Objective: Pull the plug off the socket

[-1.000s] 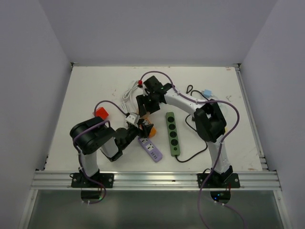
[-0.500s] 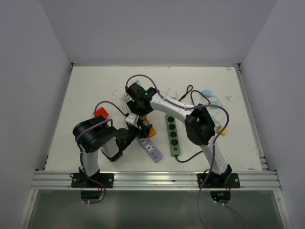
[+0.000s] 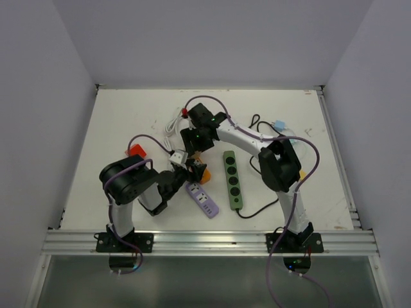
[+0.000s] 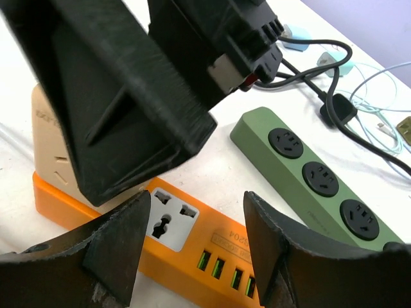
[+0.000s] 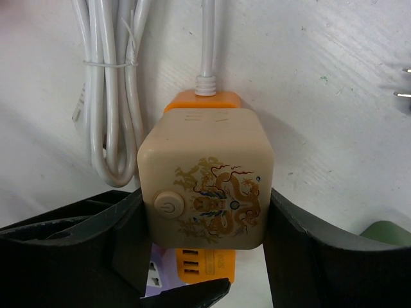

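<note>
Right wrist view: right gripper (image 5: 205,224) clamps the beige cube plug (image 5: 204,167). The arm has swung left and back, yet the plug still sits on the orange power strip (image 5: 202,101), left of the green strip (image 3: 232,179), so it looks not yet freed. Left gripper (image 4: 196,240) straddles the orange strip, jaws apart; grip unclear.

I'm clamping the beige cube plug (image 5: 204,186) in my gripper (image 5: 204,208), one black finger pressing on each side. It's sitting on the orange socket strip (image 5: 200,101), whose white cord (image 5: 206,38) is running off up-frame. A bundled white cable (image 5: 106,90) is lying just left.
</note>
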